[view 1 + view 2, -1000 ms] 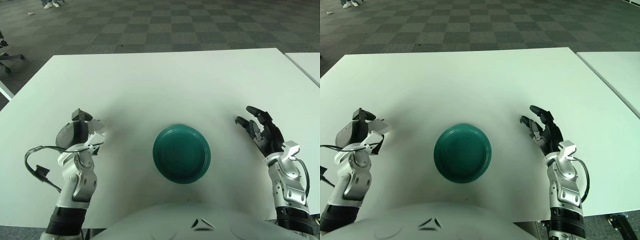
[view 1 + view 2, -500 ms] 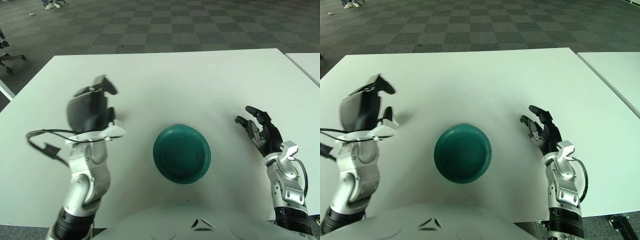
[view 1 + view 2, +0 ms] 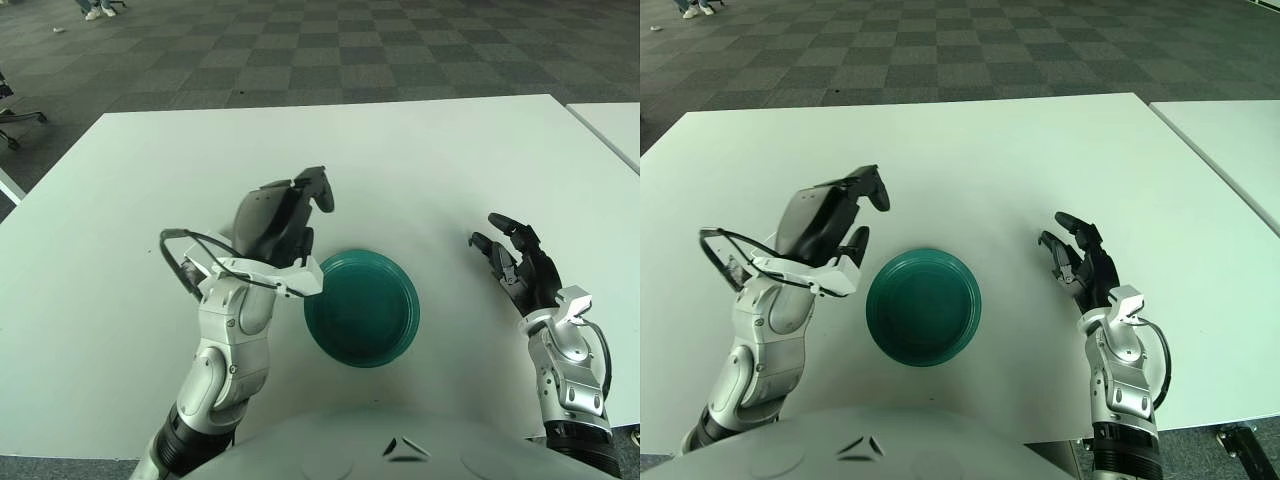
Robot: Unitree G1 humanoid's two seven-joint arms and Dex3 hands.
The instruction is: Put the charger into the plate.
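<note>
left hand (image 3: 285, 225): raised over the bench (image 3: 400, 160), just left of the plate (image 3: 400, 335) and partly over its left rim; back of the hand faces the camera
left hand state: nearly closed; cannot tell whether it grips anything, the palm side is hidden
charger: cannot make it out in either view, so cannot tell where it is; nothing shows inside the plate
plate: dark green, round, upright on the bench near the front edge, between the two hands
right hand (image 3: 520, 265): right of the plate, well apart from it, fingers (image 3: 503, 221) spread and loosely bent, holding nothing
cable (image 3: 185, 265): black loop beside the left wrist
second bench (image 3: 615, 125): white, at the right edge, apart from the main one
floor (image 3: 350, 50): dark checkered carpet beyond the bench
</note>
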